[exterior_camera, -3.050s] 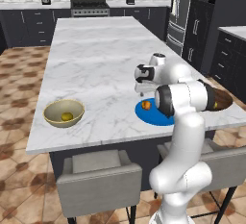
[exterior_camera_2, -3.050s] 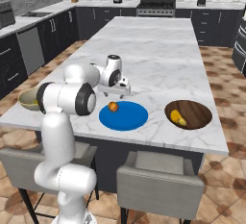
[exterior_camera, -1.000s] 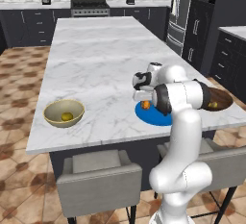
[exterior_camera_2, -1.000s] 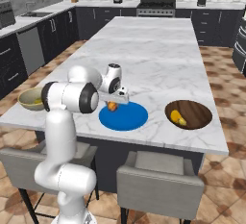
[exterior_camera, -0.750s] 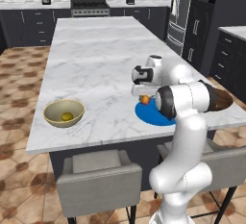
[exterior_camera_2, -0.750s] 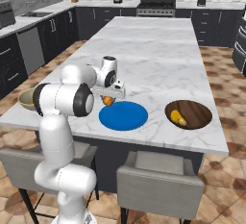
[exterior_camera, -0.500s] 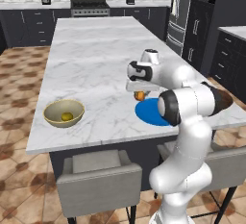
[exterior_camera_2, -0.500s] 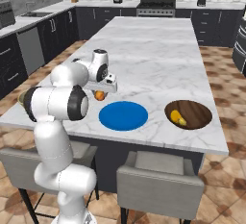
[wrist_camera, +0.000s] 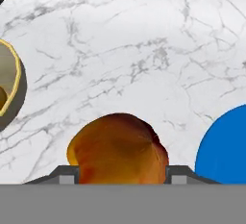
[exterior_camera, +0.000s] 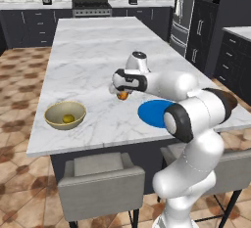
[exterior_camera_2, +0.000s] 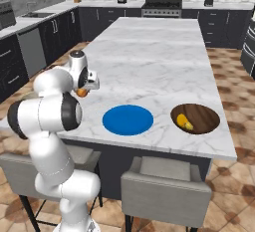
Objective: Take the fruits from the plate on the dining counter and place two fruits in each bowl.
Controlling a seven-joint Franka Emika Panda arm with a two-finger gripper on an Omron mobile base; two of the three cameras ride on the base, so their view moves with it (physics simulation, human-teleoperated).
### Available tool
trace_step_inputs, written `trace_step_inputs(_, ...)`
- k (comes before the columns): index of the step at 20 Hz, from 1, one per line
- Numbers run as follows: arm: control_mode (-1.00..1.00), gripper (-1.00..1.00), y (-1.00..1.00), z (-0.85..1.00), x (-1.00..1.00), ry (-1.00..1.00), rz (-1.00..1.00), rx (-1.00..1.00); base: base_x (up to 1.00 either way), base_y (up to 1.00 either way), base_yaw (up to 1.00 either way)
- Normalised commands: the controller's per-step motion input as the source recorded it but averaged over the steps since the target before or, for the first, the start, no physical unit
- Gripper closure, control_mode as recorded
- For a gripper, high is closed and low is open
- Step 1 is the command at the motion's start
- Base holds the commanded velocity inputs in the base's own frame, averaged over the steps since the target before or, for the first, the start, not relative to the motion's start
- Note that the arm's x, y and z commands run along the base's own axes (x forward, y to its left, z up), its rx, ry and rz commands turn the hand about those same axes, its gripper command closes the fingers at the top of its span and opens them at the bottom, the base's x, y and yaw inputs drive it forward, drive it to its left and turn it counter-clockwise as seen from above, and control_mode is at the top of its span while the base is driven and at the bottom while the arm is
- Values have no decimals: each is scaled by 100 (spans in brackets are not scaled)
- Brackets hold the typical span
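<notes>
White arm stretches out above the marble surface, gripper pinching the reddish-orange fruit between tan bowl and blue plate.

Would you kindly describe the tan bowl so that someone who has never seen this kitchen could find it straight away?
Start at the long marble dining counter and follow its near edge, above the grey stools. The tan bowl sits there, on the far side of the gripper from the blue plate. It is deep with a pale inside and holds one yellow-green fruit, unlike the shallow dark brown bowl beyond the plate.
</notes>
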Motion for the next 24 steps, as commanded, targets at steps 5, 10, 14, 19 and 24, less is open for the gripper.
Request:
trace_step_inputs(5,-100,100,85,6,0,-14,23,6,0,0,0)
trace_step_inputs(10,-100,100,90,9,0,-6,22,4,0,0,0)
trace_step_inputs(14,-100,100,97,1,0,2,18,0,0,0,0)
trace_step_inputs(19,-100,100,85,-4,6,5,11,-1,0,0,0)
trace_step_inputs(24,-100,100,27,-37,0,4,2,-3,0,0,0)
